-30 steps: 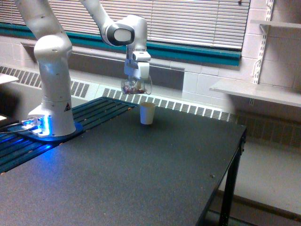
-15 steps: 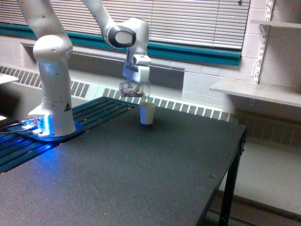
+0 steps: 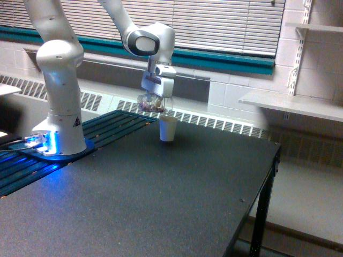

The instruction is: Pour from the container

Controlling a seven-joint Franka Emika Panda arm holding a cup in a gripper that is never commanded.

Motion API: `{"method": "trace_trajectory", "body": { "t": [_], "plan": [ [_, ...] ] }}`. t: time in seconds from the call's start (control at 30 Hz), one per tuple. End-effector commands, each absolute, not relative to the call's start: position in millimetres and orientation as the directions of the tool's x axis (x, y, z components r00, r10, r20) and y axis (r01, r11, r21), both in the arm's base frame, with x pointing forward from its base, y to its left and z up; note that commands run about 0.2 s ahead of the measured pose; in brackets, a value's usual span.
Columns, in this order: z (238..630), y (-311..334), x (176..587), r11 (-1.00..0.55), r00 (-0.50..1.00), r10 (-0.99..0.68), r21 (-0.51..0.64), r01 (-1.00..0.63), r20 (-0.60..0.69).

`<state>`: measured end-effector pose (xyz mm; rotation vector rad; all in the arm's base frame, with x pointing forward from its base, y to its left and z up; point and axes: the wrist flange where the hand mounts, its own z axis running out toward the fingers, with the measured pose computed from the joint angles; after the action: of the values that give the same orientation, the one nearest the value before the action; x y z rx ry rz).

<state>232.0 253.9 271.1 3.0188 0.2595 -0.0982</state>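
My gripper [image 3: 156,99] is shut on the container [image 3: 151,104], a small clear plastic cup with reddish-brown and pale bits inside. The cup hangs tilted in the air, just above and slightly to the exterior view's left of a white paper cup [image 3: 168,128]. That paper cup stands upright on the dark table [image 3: 161,198] near its far edge. The fingers are mostly hidden behind the clear cup.
The arm's white base [image 3: 59,128] stands at the exterior view's left on a slatted panel with a blue light. A radiator grille [image 3: 214,122] runs along the wall behind the table. The table's edge drops off at the exterior view's right, and a shelf [image 3: 292,104] hangs beyond it.
The gripper has shifted slightly toward the exterior view's right and lowered a little with the clear cup, bringing it closer over the white paper cup. The paper cup has not moved.
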Motion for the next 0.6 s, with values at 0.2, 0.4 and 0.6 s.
{"method": "trace_trajectory", "body": {
  "t": [0.2,0.4,0.6],
  "plan": [
    [266.8,259.1,224.8,-0.961,0.963,0.239,0.114,0.253,-0.122],
    [265.5,254.4,224.0,-0.959,0.963,0.236,0.126,0.253,-0.133],
    [267.4,251.9,228.2,-0.961,0.965,0.229,0.129,0.246,-0.129]
  ]
}}
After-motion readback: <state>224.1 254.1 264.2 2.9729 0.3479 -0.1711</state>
